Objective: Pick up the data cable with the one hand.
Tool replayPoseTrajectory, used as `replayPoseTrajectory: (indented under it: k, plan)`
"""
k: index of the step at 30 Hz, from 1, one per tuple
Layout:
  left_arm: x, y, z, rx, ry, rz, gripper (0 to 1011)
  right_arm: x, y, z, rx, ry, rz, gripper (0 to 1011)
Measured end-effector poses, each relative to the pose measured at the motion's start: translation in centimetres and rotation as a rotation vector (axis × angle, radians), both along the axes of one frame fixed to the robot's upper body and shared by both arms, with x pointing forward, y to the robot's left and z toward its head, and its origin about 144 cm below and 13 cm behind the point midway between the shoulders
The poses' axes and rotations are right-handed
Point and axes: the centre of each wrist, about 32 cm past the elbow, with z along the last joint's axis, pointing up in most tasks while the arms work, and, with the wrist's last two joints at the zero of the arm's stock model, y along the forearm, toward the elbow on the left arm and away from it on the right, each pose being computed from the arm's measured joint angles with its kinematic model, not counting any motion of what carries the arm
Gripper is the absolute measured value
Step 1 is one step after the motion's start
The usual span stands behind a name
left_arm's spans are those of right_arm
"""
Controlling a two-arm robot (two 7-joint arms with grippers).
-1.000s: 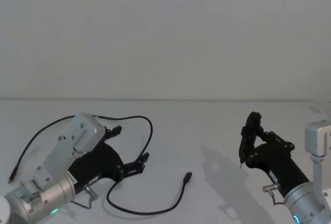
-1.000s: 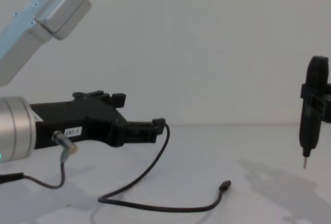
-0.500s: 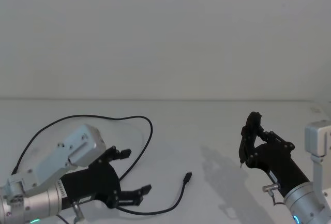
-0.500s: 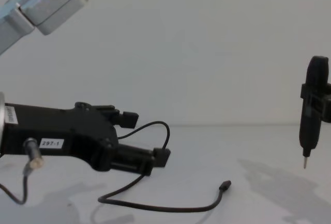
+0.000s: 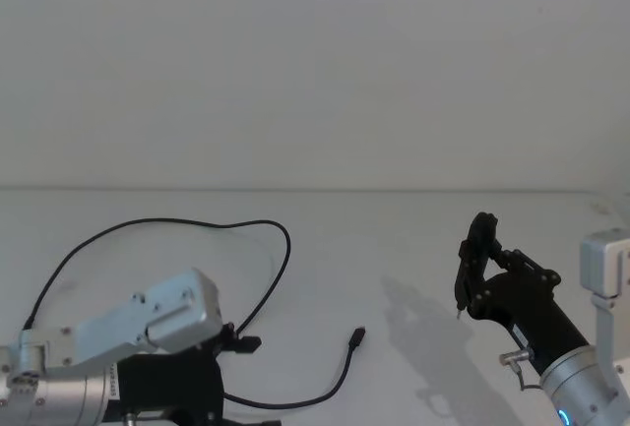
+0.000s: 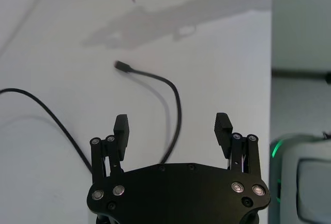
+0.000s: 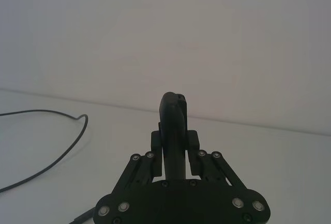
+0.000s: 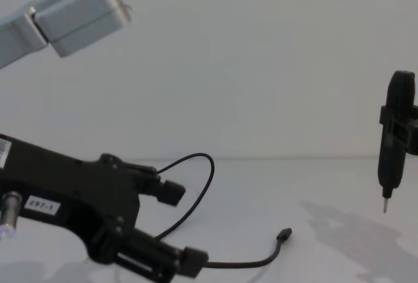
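Though plain, white table (image 5: 394, 239), pale wall (image 5: 315, 72).

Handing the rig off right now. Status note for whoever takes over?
Left gripper: open, low over the table, with a stretch of the data cable running below its fingers. Not closed on it.
Right gripper: shut on a black pen-like tool, parked raised on the right, away from the cable.
Cable: lies loose on the table in a long curve, plug tip free toward the middle.
Under way: approach.
Left: straddle, close on the cable, lift.
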Motion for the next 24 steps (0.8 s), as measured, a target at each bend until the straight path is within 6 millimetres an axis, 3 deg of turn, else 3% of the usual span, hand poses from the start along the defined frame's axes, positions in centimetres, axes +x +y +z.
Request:
replayPoseTrajectory:
  k: [9,24]
  plan:
    - [0.3,-0.8,0.3,0.11,0.024,-0.023,1001,0.0,0.0,0.0,0.0,0.0,0.0,283]
    - [1.0,-2.0,-0.3,0.134,0.034,-0.02,1001,0.0,0.0,0.0,0.0,0.0,0.0,283]
